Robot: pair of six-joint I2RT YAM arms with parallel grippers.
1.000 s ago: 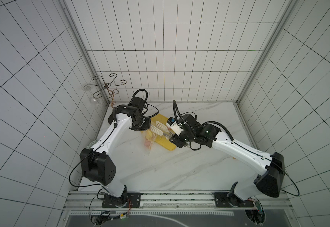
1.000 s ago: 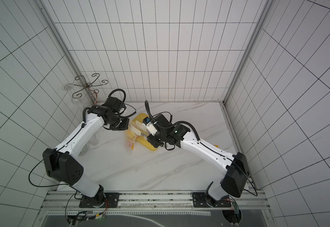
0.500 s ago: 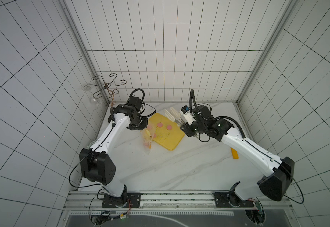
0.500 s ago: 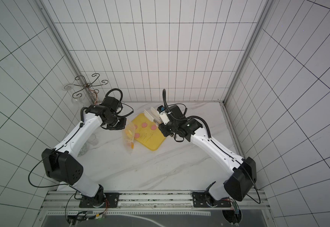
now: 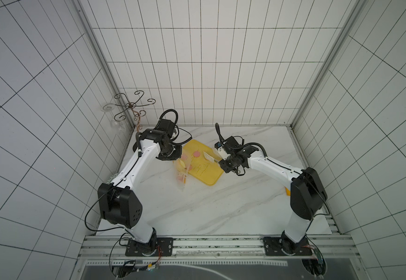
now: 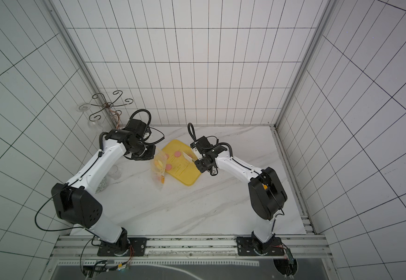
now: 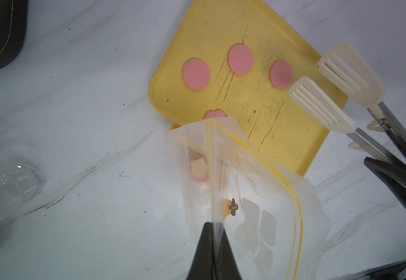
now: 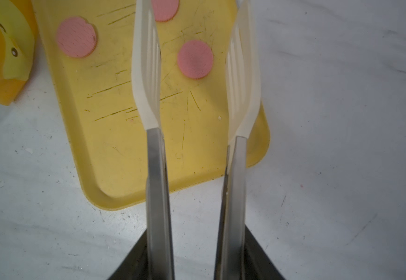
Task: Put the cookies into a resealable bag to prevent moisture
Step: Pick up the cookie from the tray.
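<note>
Left claw (image 7: 213, 226) pinched bag (image 7: 257, 189); right claw (image 8: 194, 257) clasped spread tongs (image 8: 157, 169).
Bag hung at 8 o'clock of tray (image 5: 209, 177); cookies (image 7: 240, 59) lay on it.

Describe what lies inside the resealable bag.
Through the clear resealable bag, pinched by the left gripper, a pale flower-shaped cookie lies over a pink cookie. Folds and printed patches hide whether more sit deeper.

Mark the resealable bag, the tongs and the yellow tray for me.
resealable bag (image 7: 257, 194): left wrist view, on its clear plastic side panel.
tongs (image 7: 318, 104): left wrist view, on one slotted white blade.
yellow tray (image 7: 253, 106): left wrist view, on its bare scratched floor.
</note>
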